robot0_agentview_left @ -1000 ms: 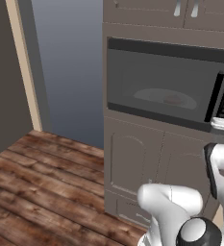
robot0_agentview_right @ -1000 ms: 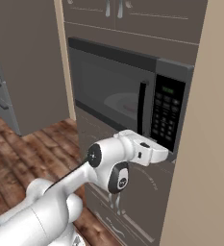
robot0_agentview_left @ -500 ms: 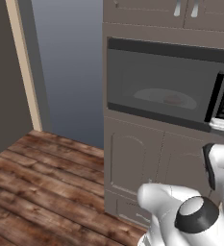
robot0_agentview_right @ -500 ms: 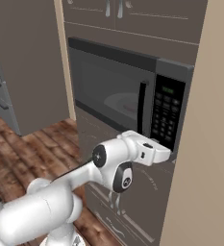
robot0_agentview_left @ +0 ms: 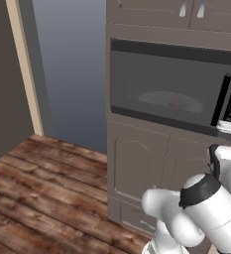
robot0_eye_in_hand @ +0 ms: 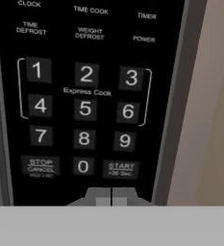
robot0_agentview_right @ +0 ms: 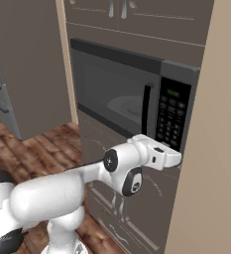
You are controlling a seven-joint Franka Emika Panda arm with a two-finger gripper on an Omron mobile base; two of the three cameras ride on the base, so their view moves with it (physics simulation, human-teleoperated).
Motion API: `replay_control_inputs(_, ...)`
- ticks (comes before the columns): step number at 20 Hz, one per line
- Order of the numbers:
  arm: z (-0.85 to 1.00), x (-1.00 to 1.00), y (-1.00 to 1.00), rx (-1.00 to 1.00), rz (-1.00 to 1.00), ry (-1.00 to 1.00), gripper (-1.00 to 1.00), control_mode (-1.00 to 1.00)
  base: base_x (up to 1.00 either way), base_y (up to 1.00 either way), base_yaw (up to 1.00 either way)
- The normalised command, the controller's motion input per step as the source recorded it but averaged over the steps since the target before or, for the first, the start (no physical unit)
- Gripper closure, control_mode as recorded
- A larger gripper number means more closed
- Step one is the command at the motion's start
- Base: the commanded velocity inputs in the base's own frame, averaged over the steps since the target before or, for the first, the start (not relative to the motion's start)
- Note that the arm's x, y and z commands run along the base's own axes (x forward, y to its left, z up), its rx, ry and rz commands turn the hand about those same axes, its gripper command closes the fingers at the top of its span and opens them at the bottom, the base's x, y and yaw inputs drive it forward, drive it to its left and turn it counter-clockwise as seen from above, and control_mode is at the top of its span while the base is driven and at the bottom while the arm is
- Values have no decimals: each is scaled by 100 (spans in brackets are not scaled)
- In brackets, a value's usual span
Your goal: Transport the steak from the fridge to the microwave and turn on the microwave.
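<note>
Close before the microwave [robot0_agentview_right: 122, 94] keypad [robot0_eye_in_hand: 84, 96], the jaws sit pressed together just below the START button [robot0_eye_in_hand: 121, 168], likely to press it. Steak [robot0_agentview_left: 179, 103] lies on the plate inside, door shut.

The closed microwave door [robot0_agentview_right: 114, 99] blocks the cavity; the keypad [robot0_eye_in_hand: 84, 110] faces unobstructed.

I work in a home kitchen. A built-in microwave [robot0_agentview_right: 137, 101] sits in a tall column of grey-brown cabinets [robot0_agentview_left: 151, 171] with panelled doors and metal pulls. My camera faces its keypad [robot0_eye_in_hand: 84, 96] of cooking buttons. Wooden floorboards [robot0_agentview_left: 42, 188] run below, and a grey fridge [robot0_agentview_right: 0, 99] stands nearby.
</note>
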Motion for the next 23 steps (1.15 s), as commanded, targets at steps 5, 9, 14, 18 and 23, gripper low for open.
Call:
replay_control_inputs(5, -1, 15, -38, 0, 0, 0, 100, -100, 0, 0, 0)
replay_control_inputs(9, 6, 5, -4, 0, 1, 0, 100, -100, 0, 0, 0)
replay_control_inputs(14, 8, 29, -47, 0, 5, 2, 100, -100, 0, 0, 0)
replay_control_inputs(18, 17, 7, -46, 0, 4, 1, 100, -100, 0, 0, 0)
replay_control_inputs(23, 62, -2, -35, 0, 0, -2, 100, -100, 0, 0, 0)
